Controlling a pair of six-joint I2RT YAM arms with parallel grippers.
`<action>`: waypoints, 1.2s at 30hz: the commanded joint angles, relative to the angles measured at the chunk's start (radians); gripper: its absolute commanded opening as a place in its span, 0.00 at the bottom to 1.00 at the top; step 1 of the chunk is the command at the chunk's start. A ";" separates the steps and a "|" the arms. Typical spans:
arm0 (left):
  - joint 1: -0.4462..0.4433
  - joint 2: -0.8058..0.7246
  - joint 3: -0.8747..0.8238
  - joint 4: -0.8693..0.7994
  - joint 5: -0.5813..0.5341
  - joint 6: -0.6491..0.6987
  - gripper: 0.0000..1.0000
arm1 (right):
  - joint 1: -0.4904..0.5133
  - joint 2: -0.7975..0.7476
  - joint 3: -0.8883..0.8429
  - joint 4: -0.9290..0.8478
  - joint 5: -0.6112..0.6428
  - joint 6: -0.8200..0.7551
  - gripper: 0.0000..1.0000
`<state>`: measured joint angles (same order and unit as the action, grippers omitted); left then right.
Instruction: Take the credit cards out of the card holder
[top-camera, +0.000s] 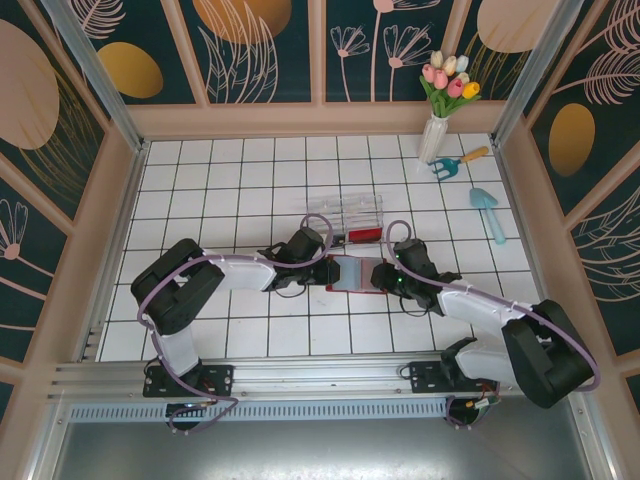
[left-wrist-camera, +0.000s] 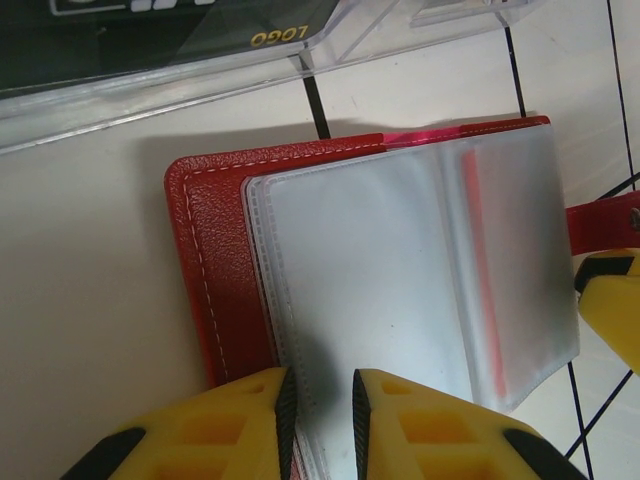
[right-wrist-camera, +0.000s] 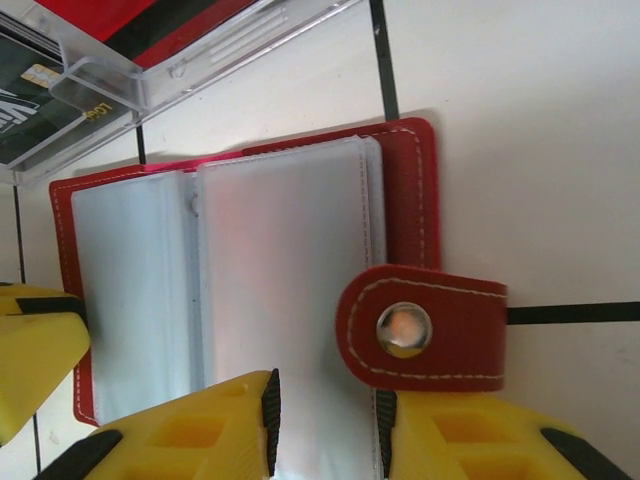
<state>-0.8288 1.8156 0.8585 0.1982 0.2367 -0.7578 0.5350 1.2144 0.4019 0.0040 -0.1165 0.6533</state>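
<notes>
On table (top-camera: 200, 200): card holder (top-camera: 352, 273) at centre, left gripper (top-camera: 322, 268) at its left edge, right gripper (top-camera: 385, 281) at its right; box (top-camera: 345, 213) just behind it; vase (top-camera: 433, 138) far back right.

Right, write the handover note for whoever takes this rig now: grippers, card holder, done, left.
Left gripper: jaws narrowly apart at one edge of the open red folding card holder; grip unclear.
Right gripper: same at the opposite edge, beside the red snap tab.
Holder lies flat on the white tiled table, by the clear plastic box holding what look like black and red cards.
Done: holder unfolded; the frosted sleeves on show look empty.
Left: check the other sleeves, pull any remaining cards.
</notes>
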 joint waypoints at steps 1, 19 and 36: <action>-0.010 0.027 0.014 -0.024 0.019 -0.006 0.26 | 0.006 0.015 0.013 0.049 -0.038 -0.014 0.33; -0.015 0.031 0.017 -0.023 0.023 -0.008 0.27 | 0.025 0.082 0.003 0.160 -0.150 0.020 0.34; -0.015 -0.048 -0.002 -0.048 -0.031 -0.019 0.27 | 0.098 0.121 0.105 0.269 -0.230 0.066 0.38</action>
<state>-0.8379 1.8145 0.8619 0.1947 0.2344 -0.7650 0.6170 1.3190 0.4683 0.2306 -0.3252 0.7033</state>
